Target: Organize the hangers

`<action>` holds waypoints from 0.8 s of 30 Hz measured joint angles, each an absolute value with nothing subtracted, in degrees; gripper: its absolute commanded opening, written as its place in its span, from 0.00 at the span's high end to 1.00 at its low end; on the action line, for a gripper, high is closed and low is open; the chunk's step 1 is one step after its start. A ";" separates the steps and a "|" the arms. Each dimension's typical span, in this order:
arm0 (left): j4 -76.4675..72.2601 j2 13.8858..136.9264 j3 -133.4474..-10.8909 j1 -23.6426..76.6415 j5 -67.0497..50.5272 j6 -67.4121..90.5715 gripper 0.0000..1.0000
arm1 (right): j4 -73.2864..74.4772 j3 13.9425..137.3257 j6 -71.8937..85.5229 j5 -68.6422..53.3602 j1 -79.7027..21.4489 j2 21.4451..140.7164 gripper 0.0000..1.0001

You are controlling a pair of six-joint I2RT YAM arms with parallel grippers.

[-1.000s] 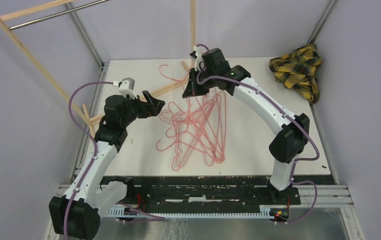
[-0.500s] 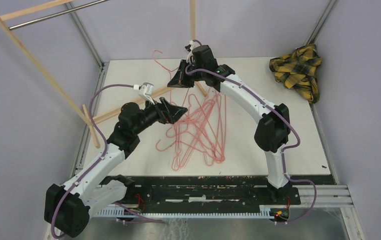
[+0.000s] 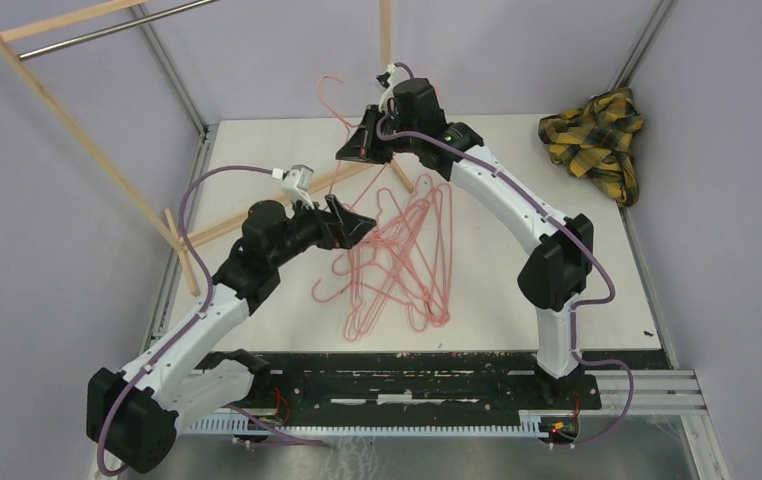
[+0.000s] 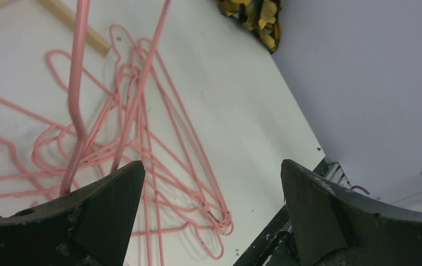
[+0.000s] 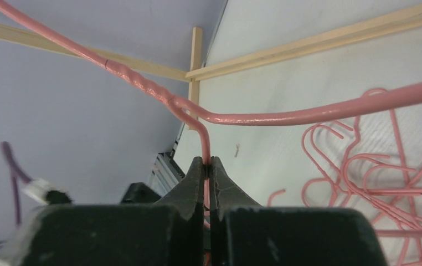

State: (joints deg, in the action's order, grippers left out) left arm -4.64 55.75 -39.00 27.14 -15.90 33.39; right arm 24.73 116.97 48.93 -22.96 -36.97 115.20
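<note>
Your right jaws were clamped on one pink hanger just below its twisted neck, holding it up above the counter, hook raised toward the rear. Your left jaws stood wide apart, poised over the tangled heap of other hangers lying in the middle of the counter.

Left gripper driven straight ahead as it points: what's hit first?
Probably the pile of hangers on the table, seen between the left gripper's open fingers. The lifted hanger hangs just beside that line; depth unclear.
</note>
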 measured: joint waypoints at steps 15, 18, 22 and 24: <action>0.71 52.49 -52.82 27.11 -19.68 29.02 0.01 | 33.17 112.14 39.57 -18.59 -35.55 111.42 0.99; 2.87 52.95 -50.11 27.11 -17.82 27.79 0.01 | 33.95 112.09 39.55 -19.33 -35.09 110.08 0.99; 5.08 54.89 -46.96 27.11 -16.45 26.00 0.01 | 33.91 112.16 39.90 -21.19 -34.68 108.14 0.99; 5.34 55.53 -46.09 27.11 -16.43 25.82 0.01 | 33.85 112.57 40.47 -22.92 -34.74 107.72 0.99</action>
